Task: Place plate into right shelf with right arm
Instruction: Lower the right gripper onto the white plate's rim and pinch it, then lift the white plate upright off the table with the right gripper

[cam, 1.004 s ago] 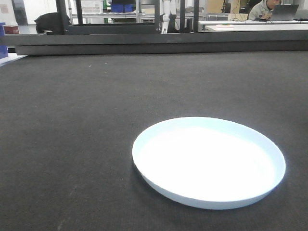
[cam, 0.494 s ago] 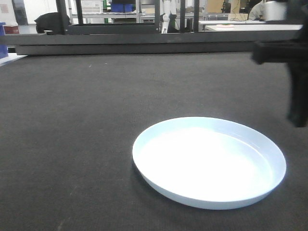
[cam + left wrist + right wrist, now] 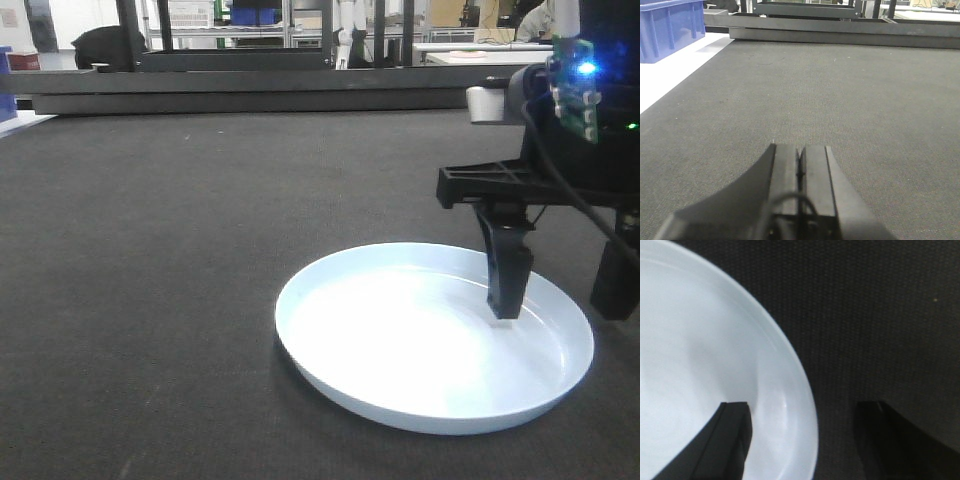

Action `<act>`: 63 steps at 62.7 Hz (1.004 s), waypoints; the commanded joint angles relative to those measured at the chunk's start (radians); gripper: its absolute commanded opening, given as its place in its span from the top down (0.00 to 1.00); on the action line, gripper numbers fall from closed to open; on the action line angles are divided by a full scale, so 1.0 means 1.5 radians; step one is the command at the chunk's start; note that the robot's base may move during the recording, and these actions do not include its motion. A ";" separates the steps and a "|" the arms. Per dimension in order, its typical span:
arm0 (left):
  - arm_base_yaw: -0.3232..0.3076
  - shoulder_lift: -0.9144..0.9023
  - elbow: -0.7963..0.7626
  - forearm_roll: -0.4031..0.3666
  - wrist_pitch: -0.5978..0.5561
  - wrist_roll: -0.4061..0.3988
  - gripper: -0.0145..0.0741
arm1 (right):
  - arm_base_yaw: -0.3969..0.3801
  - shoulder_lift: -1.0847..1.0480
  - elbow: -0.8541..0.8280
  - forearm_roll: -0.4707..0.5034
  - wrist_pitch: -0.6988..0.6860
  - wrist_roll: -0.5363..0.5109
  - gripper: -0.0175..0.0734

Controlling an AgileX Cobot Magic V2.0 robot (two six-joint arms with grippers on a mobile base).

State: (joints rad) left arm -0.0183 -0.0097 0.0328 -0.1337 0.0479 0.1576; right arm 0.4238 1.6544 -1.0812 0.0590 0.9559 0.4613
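Since half a second ago the right claw [image 3: 558, 312] has come down over the plate [image 3: 400, 350]. It is spread open and grips nothing, with one finger [image 3: 505, 270] inside the plate's right rim and the other outside. The plate lies flat on a dark mat [image 3: 150, 250]. Behind the plate run a black beam [image 3: 250, 85] and steel racks [image 3: 200, 25]. The left claw [image 3: 800, 165] is clenched and empty.

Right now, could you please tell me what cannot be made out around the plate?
Front view: right tool straddles the plate rim; the right edge cuts its arm.
Right wrist view: most of the plate runs off the left edge.
Whether the inner finger touches the plate: unclear in both.
Right shelf: only tiny distant racks, front view; unidentifiable.
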 commanded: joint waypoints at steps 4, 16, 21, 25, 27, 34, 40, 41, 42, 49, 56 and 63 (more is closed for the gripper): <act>-0.001 -0.007 0.007 -0.005 -0.060 -0.005 0.98 | 0.001 -0.008 -0.020 0.005 -0.017 0.014 0.22; -0.001 -0.007 0.007 -0.005 -0.060 -0.005 0.98 | 0.002 -0.009 -0.020 0.002 -0.016 0.014 0.51; -0.001 -0.007 0.007 -0.005 -0.060 -0.005 0.98 | 0.002 -0.017 -0.020 0.002 -0.017 0.013 0.65; -0.001 -0.007 0.007 -0.005 -0.060 -0.005 0.98 | 0.002 -0.034 -0.020 0.002 -0.017 0.013 0.75; -0.001 -0.007 0.007 -0.005 -0.060 -0.005 0.98 | 0.002 -0.047 -0.020 0.002 -0.017 0.013 0.76; -0.001 -0.007 0.007 -0.005 -0.060 -0.005 0.98 | 0.002 -0.092 -0.020 -0.004 -0.017 0.004 0.75; -0.001 -0.007 0.007 -0.005 -0.060 -0.005 0.98 | 0.001 -0.141 -0.020 -0.020 -0.017 -0.006 0.75; -0.001 -0.007 0.007 -0.005 -0.060 -0.005 0.98 | 0.000 -0.151 -0.020 -0.023 -0.017 -0.007 0.75; -0.001 -0.007 0.007 -0.005 -0.060 -0.005 0.98 | -0.002 -0.157 -0.020 -0.028 -0.018 -0.007 0.75; -0.001 -0.007 0.007 -0.005 -0.060 -0.005 0.98 | -0.026 -0.209 -0.008 -0.048 -0.038 -0.007 0.75; -0.001 -0.007 0.007 -0.005 -0.060 -0.005 0.98 | -0.077 -0.267 0.039 -0.054 -0.106 -0.028 0.75; -0.001 -0.007 0.007 -0.005 -0.060 -0.005 0.98 | -0.135 -0.326 0.100 -0.054 -0.189 -0.098 0.75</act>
State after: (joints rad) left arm -0.0183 -0.0097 0.0328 -0.1337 0.0479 0.1576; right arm 0.2819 1.2540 -0.9660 -0.0052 0.8086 0.3965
